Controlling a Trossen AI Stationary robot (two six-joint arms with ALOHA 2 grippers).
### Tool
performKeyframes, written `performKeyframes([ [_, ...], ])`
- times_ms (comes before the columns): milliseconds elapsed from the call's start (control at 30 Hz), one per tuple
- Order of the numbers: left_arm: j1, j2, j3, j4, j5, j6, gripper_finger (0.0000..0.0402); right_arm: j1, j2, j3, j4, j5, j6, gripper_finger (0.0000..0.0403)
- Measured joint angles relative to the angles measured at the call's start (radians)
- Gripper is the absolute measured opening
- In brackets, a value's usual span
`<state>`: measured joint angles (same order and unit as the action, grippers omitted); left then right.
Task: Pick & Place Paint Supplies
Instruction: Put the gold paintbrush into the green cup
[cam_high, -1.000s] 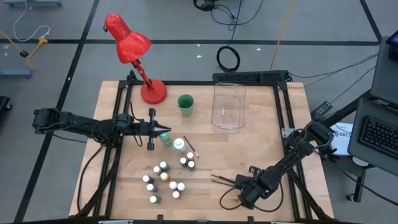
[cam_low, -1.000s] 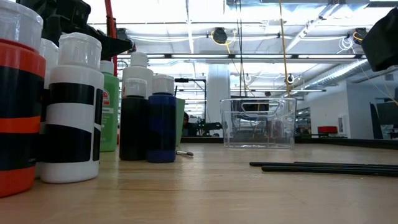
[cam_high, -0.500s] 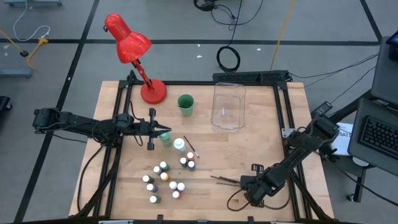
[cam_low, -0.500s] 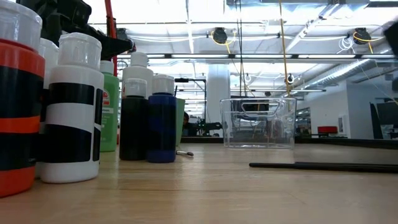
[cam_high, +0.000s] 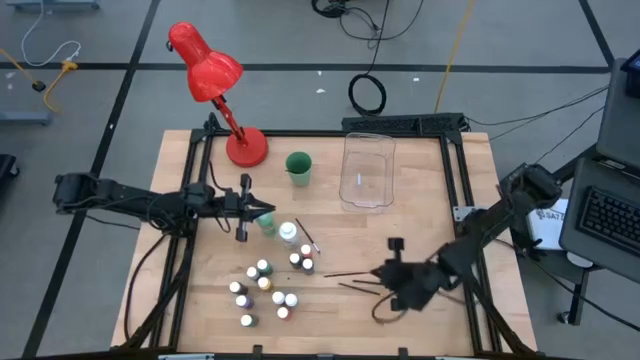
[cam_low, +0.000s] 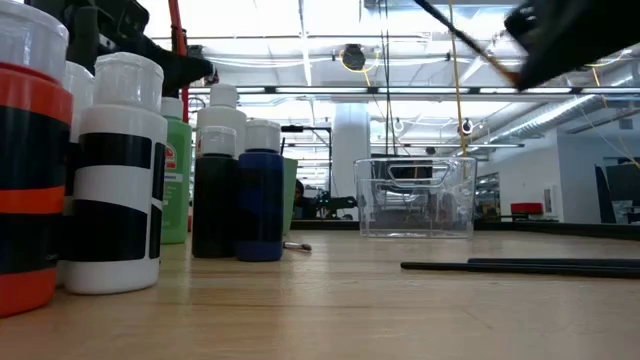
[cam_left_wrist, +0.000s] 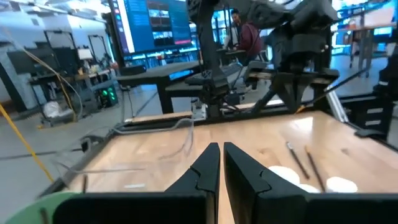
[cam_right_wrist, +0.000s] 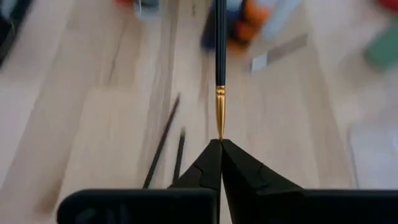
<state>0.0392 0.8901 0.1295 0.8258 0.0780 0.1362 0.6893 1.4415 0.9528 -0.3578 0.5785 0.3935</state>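
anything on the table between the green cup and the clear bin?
Nothing: high view shows bare wood between the green cup and the clear bin.

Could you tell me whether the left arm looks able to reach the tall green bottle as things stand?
Probably yes: the left tool, shut and empty, points level above the table, the tall green bottle below and beside its fingers with nothing between them, though it would have to open first.

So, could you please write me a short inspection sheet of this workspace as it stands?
Surface: wooden table, bare patches.
Job's things: small white-capped paint bottles clustered; thin dark brushes lying flat.
Clutter: red desk lamp, green cup, clear plastic bin.
Grippers: right gripper shut on one dark-handled brush; left gripper shut, empty.
Cables: black coil on floor.
Surroundings: monitors, a person beyond.
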Motion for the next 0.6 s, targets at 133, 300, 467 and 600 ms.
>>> performKeyframes([
  [133,-0.023,0.028,0.000,0.037,0.000,-0.006,0.0026,-0.125,-0.008,-0.153,0.415,-0.006,-0.233,0.0000],
  [300,-0.033,0.080,0.020,0.105,-0.055,-0.019,0.0026,-0.311,-0.011,-0.315,0.954,-0.214,-0.513,0.0000],
  [467,-0.032,0.157,0.133,0.063,-0.148,0.014,0.0026,-0.470,0.018,-0.393,1.217,-0.417,-0.606,0.0000],
  [600,-0.036,0.259,0.273,0.016,-0.140,0.019,0.0026,-0.519,0.018,-0.395,1.201,-0.426,-0.619,0.0000],
])
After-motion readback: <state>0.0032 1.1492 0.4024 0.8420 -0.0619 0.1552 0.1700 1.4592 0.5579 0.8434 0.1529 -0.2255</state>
